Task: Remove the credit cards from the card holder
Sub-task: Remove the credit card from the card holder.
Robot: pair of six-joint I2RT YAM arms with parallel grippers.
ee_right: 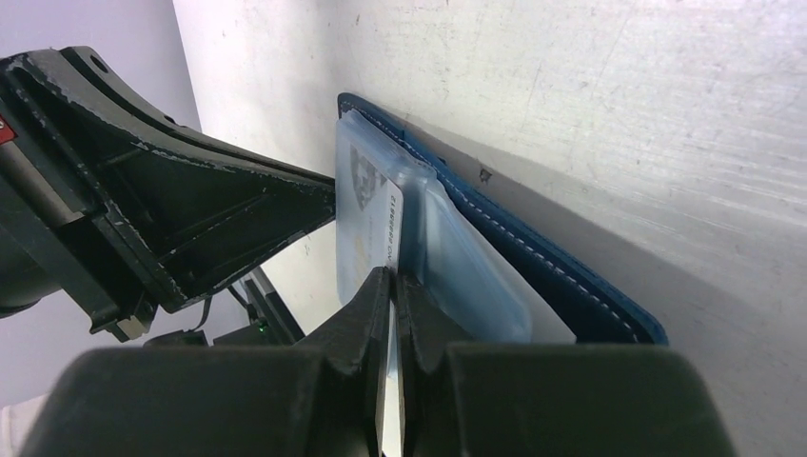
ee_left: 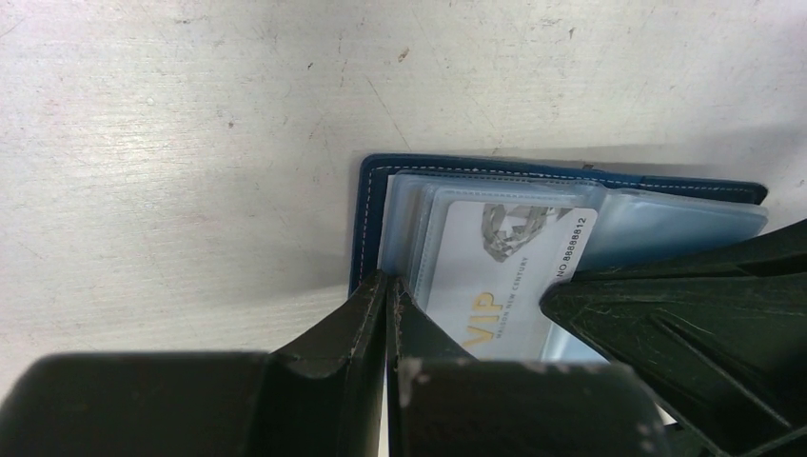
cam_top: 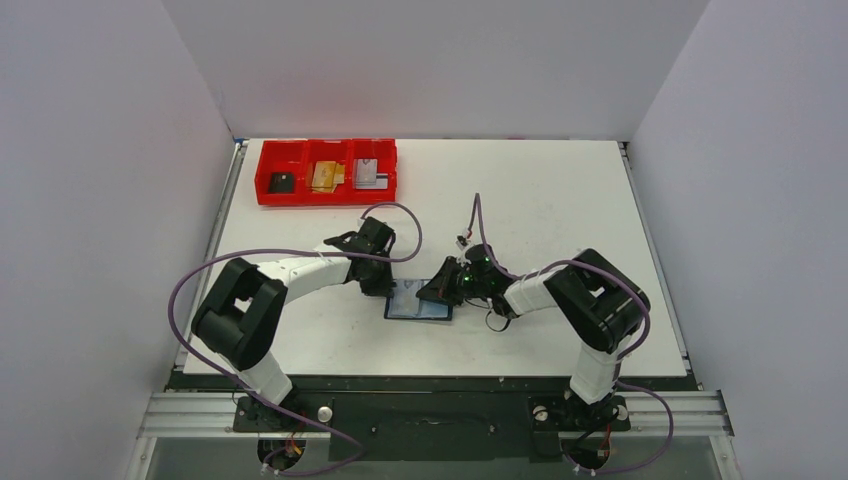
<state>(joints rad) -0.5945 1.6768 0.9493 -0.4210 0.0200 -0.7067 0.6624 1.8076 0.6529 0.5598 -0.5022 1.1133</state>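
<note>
The card holder (cam_top: 420, 305) lies open on the white table between both arms, its navy cover (ee_left: 571, 174) (ee_right: 571, 276) under clear plastic sleeves. A white credit card (ee_left: 485, 276) (ee_right: 376, 219) printed "VIP" sits in the top sleeve. My left gripper (cam_top: 378, 280) (ee_left: 390, 284) is shut, its tips resting on the holder's left edge where cover and sleeves meet. My right gripper (cam_top: 450, 285) (ee_right: 392, 276) is shut on the numbered end of the white card. Other credit cards lie in the red tray: black (cam_top: 283, 182), gold (cam_top: 326, 177), silver (cam_top: 368, 175).
The red three-compartment tray (cam_top: 300, 197) stands at the table's back left. Purple cables loop above both arms near the holder. In the right wrist view the left gripper's black body (ee_right: 190, 209) hangs close on the left. Grey walls enclose the table.
</note>
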